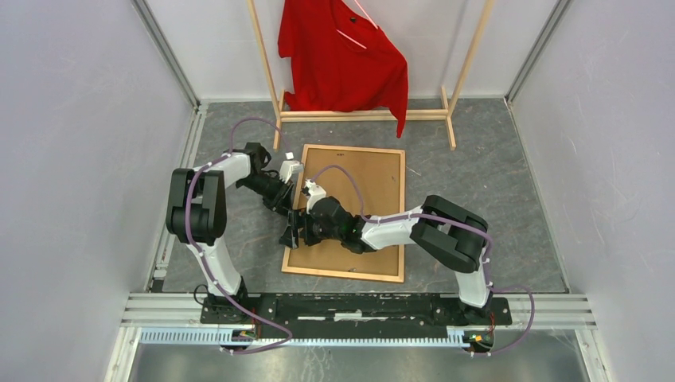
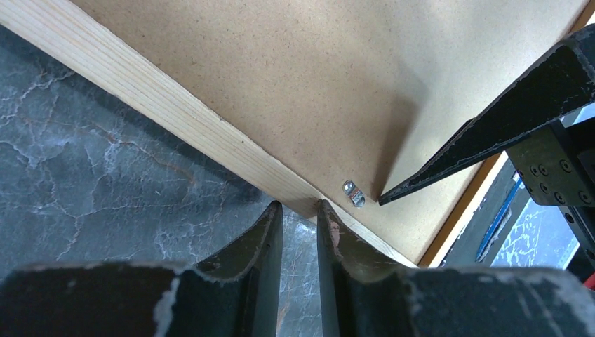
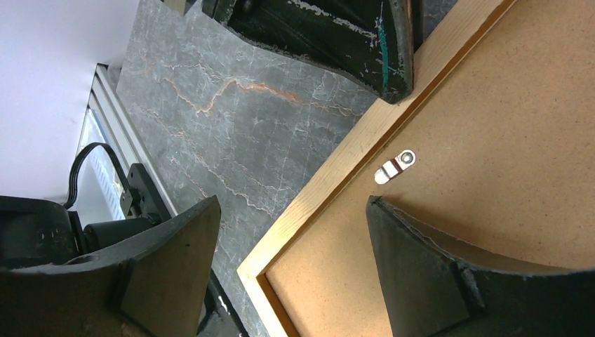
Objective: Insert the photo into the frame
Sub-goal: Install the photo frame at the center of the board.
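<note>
On the grey marbled desk point(image 1: 493, 167), mid-scene, the frame point(image 1: 354, 148) lies flat, back side up, w/ a brown backing board point(image 1: 374, 187) sitting inside the wood rails. Long sides run away from the arm bases. Both arms reach to its left rail, claws close to each other.

Left claw point(image 2: 300, 205): fingers nearly together, only a slim gap btwn them, desk visible through it, nothing in it. Tips are right at the outer edge of the pale rail point(image 2: 161, 105). A small metal clip point(image 2: 353, 193) sits on the board just inside the rail, near those tips.

Right claw point(image 3: 293, 203): fingers wide apart, gripping nothing, straddling the rail point(image 3: 337, 175). One finger is over the desk, the other over the board point(image 3: 505, 140), w/ the clip point(image 3: 395, 166) just past its tip. Contact w/ the board: can't tell.

At the back, just behind the frame, stands a pale wooden rack point(image 1: 362, 115) w/ a red shirt point(image 1: 342, 56).
</note>
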Robot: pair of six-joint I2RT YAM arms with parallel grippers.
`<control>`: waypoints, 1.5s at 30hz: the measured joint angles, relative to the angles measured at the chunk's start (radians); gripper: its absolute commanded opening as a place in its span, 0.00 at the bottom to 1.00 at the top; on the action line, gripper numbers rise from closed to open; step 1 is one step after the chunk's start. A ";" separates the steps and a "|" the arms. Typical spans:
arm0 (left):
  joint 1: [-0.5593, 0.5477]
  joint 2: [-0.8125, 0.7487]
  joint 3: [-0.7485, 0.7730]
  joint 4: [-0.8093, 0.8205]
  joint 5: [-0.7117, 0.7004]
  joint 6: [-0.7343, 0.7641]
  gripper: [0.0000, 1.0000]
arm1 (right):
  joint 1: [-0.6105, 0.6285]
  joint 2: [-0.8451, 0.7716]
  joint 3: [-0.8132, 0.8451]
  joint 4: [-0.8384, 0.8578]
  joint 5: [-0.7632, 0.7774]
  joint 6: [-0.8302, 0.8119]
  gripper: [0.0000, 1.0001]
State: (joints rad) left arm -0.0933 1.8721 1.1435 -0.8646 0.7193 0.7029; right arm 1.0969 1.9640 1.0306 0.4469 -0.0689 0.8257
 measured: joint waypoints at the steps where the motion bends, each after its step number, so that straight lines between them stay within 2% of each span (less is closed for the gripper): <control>1: 0.000 0.000 0.000 0.000 0.000 0.000 0.28 | -0.001 0.001 0.000 0.000 0.000 0.000 0.84; 34: 0.003 0.000 0.000 -0.005 0.005 0.000 0.24 | -0.031 0.048 0.060 0.000 -0.019 -0.012 0.84; 45: 0.003 0.000 0.000 -0.006 0.005 0.000 0.23 | -0.093 -0.058 -0.036 -0.014 -0.025 -0.046 0.84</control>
State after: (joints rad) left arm -0.0898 1.8725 1.1435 -0.8703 0.7242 0.7029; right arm 1.0035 1.9064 0.9943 0.4328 -0.0940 0.7799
